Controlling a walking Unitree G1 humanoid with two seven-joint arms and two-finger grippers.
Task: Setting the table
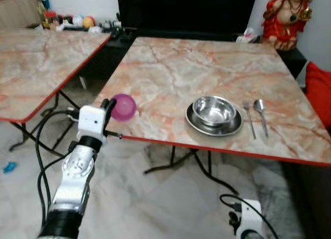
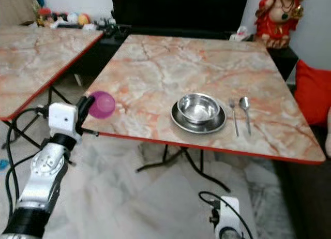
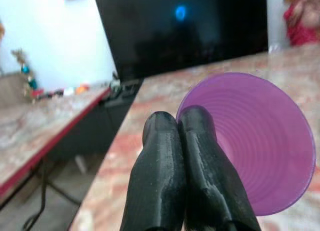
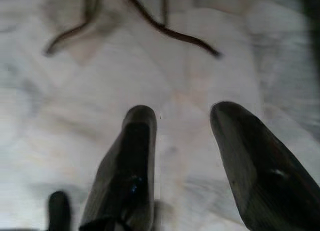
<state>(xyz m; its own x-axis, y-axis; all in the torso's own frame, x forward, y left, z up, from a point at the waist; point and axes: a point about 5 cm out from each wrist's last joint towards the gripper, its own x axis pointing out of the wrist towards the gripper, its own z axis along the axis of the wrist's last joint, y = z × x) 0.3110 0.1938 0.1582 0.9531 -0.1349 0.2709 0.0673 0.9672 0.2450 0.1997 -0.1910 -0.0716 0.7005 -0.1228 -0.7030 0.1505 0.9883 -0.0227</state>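
Left end effector [image 1: 108,105] raised, fingers pinched together; right end effector [image 4: 187,121] hangs low, fingers spread.

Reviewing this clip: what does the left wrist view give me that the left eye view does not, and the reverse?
Left wrist view: a close look at the left gripper, its two black fingers pressed together on the rim of the purple cup, whose ribbed inside faces the camera.

Left eye view: the layout. A steel bowl sits on a steel plate, with a fork and spoon lying to its right. The right gripper hangs low over the floor.

Both show the cup held over the marble table's near left corner, and the dark screen behind.
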